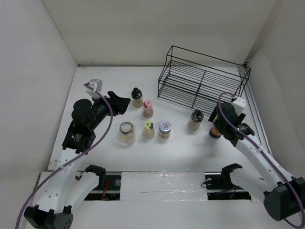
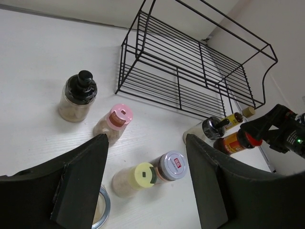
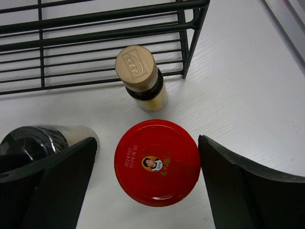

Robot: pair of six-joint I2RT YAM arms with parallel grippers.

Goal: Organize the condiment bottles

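Observation:
Several condiment bottles stand mid-table: a black-capped bottle (image 1: 137,97), a pink-capped one (image 1: 147,108), a silver-rimmed jar (image 1: 127,131), a yellow-green-capped one (image 1: 148,129), a silver-capped one (image 1: 165,129) and a black-capped jar (image 1: 195,119). My right gripper (image 3: 147,140) is open astride the red-capped jar (image 3: 157,162); its right finger is at the cap's edge and the left finger is apart from it. A slim amber bottle with a gold cap (image 3: 138,71) stands just behind that jar. My left gripper (image 2: 147,138) is open and empty, above the table near the pink-capped bottle (image 2: 119,119).
The black wire rack (image 1: 205,78) stands at the back right, close behind the slim amber bottle and the red-capped jar. White walls enclose the table on the left, back and right. The black-capped jar (image 3: 33,140) stands close to my right gripper's left finger.

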